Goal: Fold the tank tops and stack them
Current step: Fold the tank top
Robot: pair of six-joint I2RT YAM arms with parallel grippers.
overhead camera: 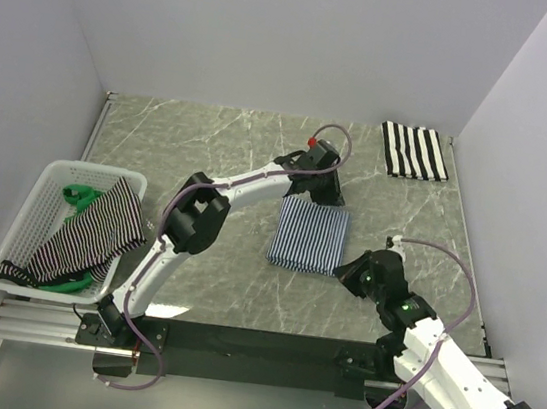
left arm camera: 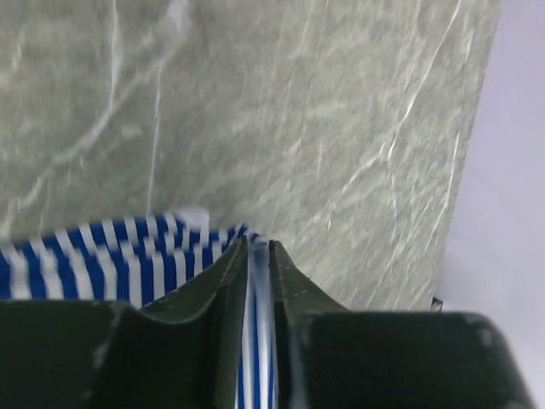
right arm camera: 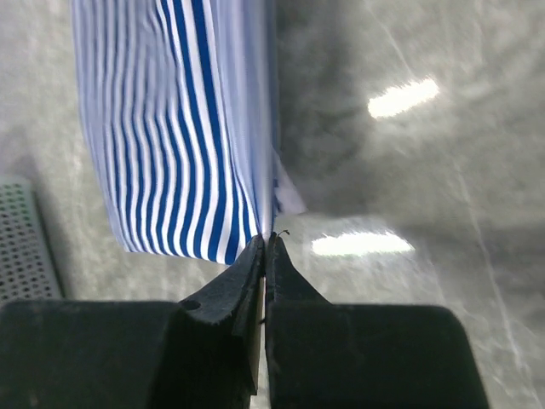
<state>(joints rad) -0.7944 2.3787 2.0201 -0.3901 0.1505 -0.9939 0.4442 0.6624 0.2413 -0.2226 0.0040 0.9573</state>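
Observation:
A folded thin navy-and-white striped tank top (overhead camera: 310, 237) lies in the middle of the table. My left gripper (overhead camera: 319, 192) is at its far edge and is slightly open at the cloth, which shows between the jaws in the left wrist view (left arm camera: 257, 249). My right gripper (overhead camera: 348, 272) is at its near right corner, shut on the edge of the same top (right arm camera: 179, 128), which is pinched at the gripper's tips (right arm camera: 266, 239). A folded broad black-and-white striped tank top (overhead camera: 415, 152) lies at the back right. More striped tops (overhead camera: 93, 231) are heaped in the basket.
A white plastic mesh basket (overhead camera: 41, 196) stands at the left edge of the table, with a green item (overhead camera: 79, 195) among the clothes. White walls close in the table on the left, back and right.

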